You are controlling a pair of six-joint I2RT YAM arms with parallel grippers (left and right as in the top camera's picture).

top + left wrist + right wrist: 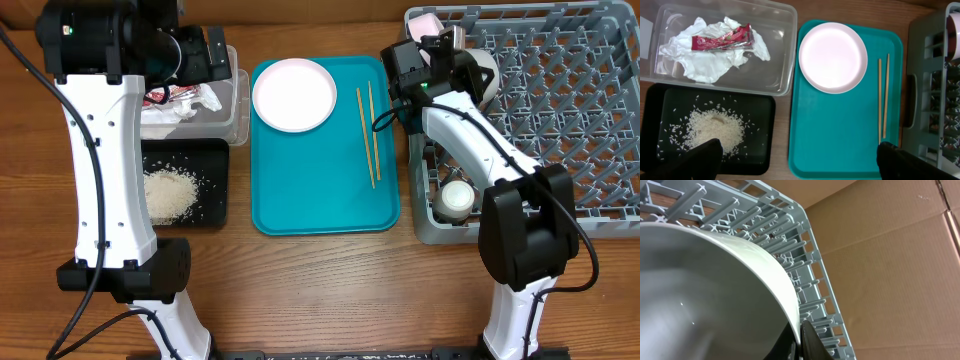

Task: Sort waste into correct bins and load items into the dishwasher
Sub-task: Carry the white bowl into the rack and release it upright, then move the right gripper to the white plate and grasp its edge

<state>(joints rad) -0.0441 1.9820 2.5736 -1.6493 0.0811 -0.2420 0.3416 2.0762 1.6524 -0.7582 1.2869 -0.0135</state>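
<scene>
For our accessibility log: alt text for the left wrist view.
A clear tub holds crumpled napkins and a red wrapper; below it, rice lies in a black tray. Beside them a teal tray carries a white plate and chopsticks.

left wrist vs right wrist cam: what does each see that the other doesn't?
Left wrist only: clear tub holding napkins and red wrapper, black tray with rice, teal tray with plate and chopsticks.
Right wrist only: close-up of a bowl pinched at its rim by the right gripper, cardboard behind.
Both: the grey dish rack.
</scene>
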